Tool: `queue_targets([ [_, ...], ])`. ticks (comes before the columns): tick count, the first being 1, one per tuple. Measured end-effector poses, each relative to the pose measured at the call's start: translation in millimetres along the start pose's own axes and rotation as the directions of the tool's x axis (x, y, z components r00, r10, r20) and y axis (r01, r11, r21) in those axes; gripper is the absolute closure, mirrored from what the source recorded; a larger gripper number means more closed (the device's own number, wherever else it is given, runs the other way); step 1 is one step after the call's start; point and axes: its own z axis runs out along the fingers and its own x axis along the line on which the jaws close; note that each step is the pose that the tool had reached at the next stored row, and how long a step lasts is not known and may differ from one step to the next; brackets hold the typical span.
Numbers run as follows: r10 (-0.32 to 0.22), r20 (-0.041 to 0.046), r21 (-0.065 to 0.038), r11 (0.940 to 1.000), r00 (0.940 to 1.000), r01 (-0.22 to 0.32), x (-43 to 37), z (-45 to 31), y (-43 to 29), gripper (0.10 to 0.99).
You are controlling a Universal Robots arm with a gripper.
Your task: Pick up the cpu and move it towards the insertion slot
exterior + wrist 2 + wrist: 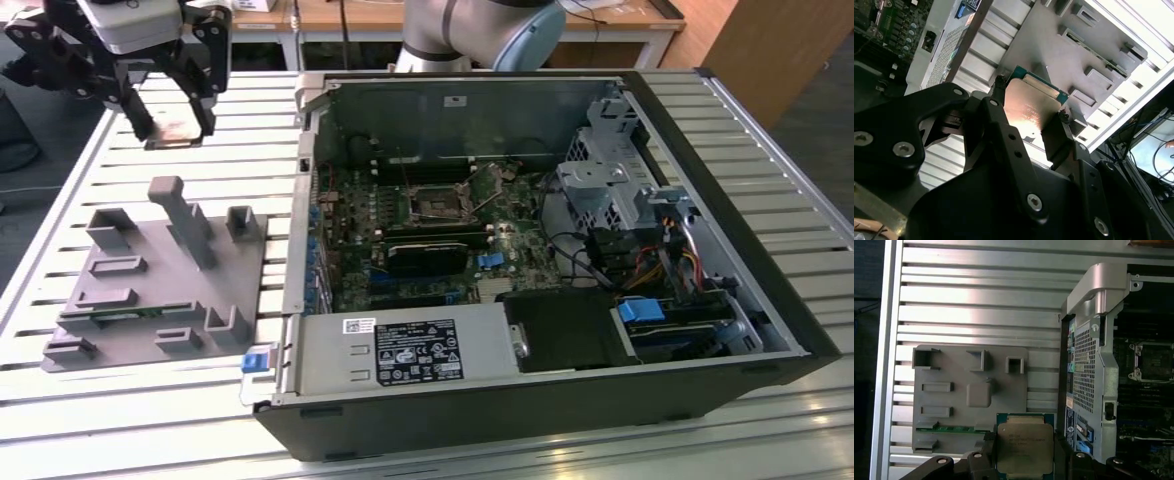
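My gripper point(171, 128) hangs in the air at the exterior view's upper left, shut on the cpu point(172, 124), a flat square chip with a shiny top. Both wrist views show the cpu point(1029, 106) point(1024, 444) clamped by its edges between the black fingers point(995, 107) point(1061, 447). It is held above the slatted table and the grey fixture plate point(147, 285). The insertion slot point(435, 201), a square black socket with a thin metal frame, lies on the motherboard inside the open computer case, well off to the exterior view's right of the gripper. The slot point(1154, 360) also appears in the first wrist view.
The open computer case point(667, 110) takes up the middle and right of the slatted metal table point(80, 420). Its raised side wall point(310, 180) stands between gripper and motherboard. Grey fixture blocks point(180, 215) stick up from the plate. Drive cages and cables point(641, 240) crowd the case's right side.
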Motion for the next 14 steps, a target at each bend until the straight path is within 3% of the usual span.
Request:
queue_targets([
  [14,0.0,0.0,0.0,1.0,1.0,0.0,-15.5,0.0,-0.3,0.545],
])
